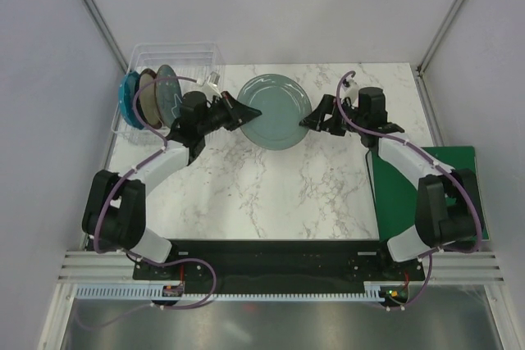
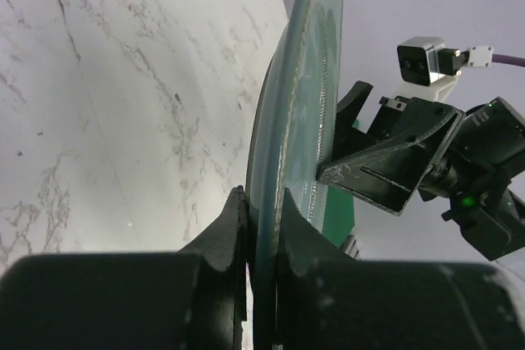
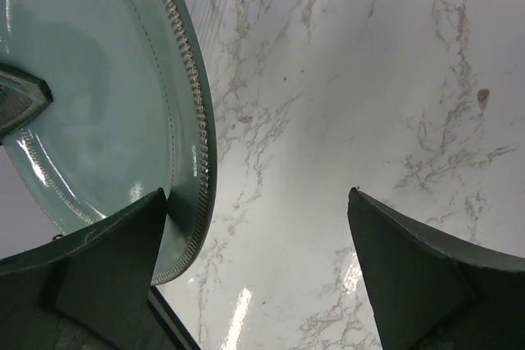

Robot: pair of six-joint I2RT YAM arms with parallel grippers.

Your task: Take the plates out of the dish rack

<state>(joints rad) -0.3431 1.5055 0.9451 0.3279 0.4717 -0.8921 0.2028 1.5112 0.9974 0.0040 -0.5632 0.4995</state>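
Nearest me, on my right side, a flat dark green rectangular mat (image 1: 398,202) lay on the white marble-patterned surface (image 1: 271,194), with my right arm reaching out over it. Past the middle of the surface, the round dull grey-green dinner plate (image 1: 275,108) hung between my two arms, out of the rack, its face tipped up toward the overhead camera. My left jaws were clamped on its left rim, one finger (image 2: 234,219) on each face of the plate (image 2: 299,120). My right jaws stood wide apart at the opposite rim. One finger (image 3: 123,235) lay against the plate (image 3: 98,79) by its beaded edge, and the other was well off to the side over bare marble. The plate's lower edge was clear of the surface.

Farther back, at the far left corner, sat the clear, ribbed rectangular dish rack (image 1: 176,55). Three plates stood on edge in it, side by side: a bright turquoise one (image 1: 129,92) outermost, then a brown-rimmed one (image 1: 149,96), then a greyish-blue one (image 1: 168,88) nearest my left wrist.
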